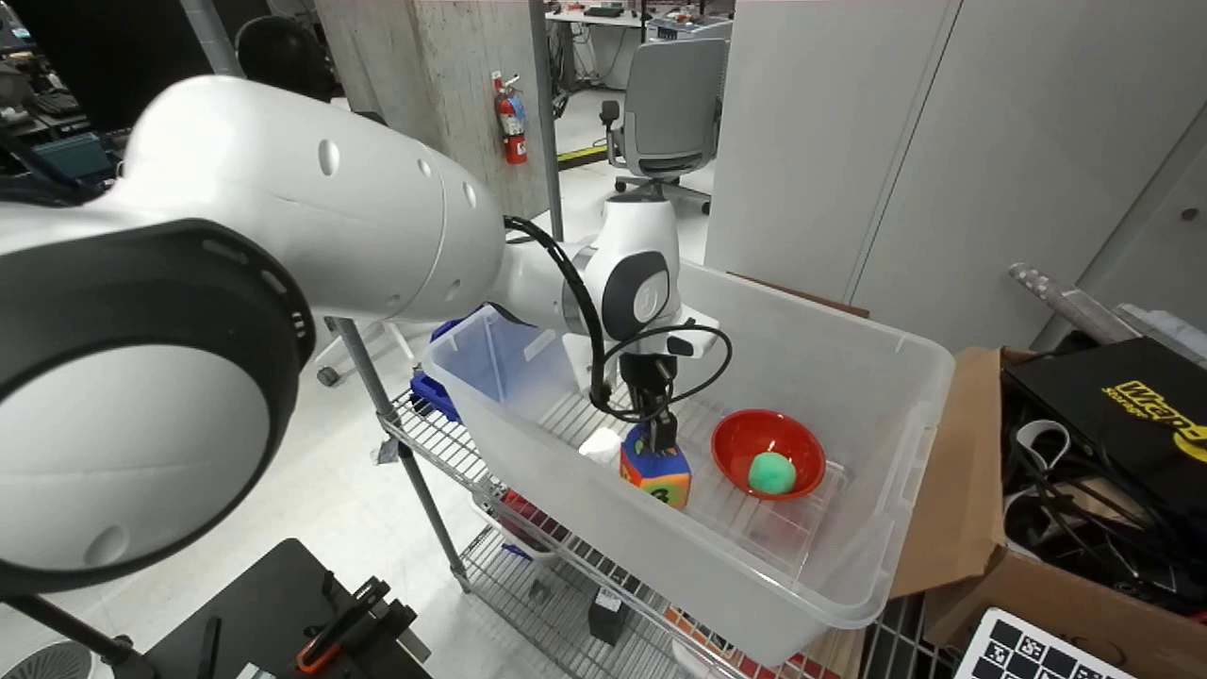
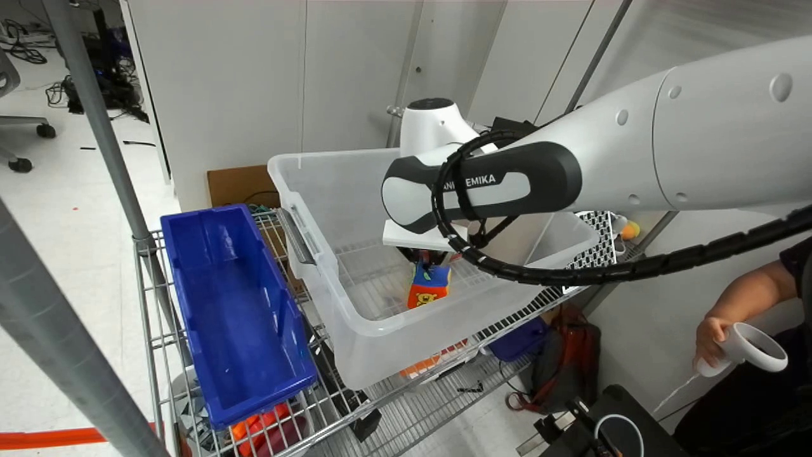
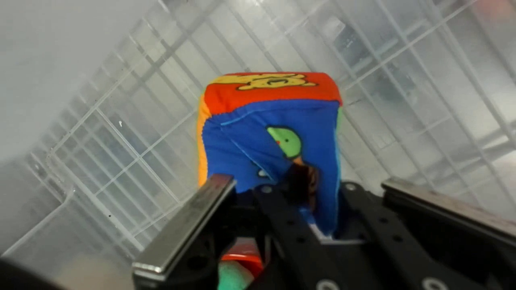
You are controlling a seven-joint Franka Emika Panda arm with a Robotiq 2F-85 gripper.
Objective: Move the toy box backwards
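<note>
The toy box is a small soft cube with blue, orange-red and yellow-orange faces. It shows in both exterior views (image 1: 668,486) (image 2: 427,293) and in the wrist view (image 3: 270,117). It is inside the large translucent bin, by the bin's long wall. My gripper (image 1: 660,436) points down onto the blue top. In the wrist view my gripper (image 3: 320,197) is shut on a pinched fold of the blue cloth, and the face is creased there. The fingertips are partly hidden in the cloth. I cannot tell whether the toy box touches the bin floor.
The translucent bin (image 1: 745,566) has high walls around the gripper. A red bowl (image 1: 735,443) with a green ball (image 1: 772,473) stands beside the toy box. A blue tray (image 2: 235,317) and a cardboard box (image 1: 1066,604) stand outside the bin.
</note>
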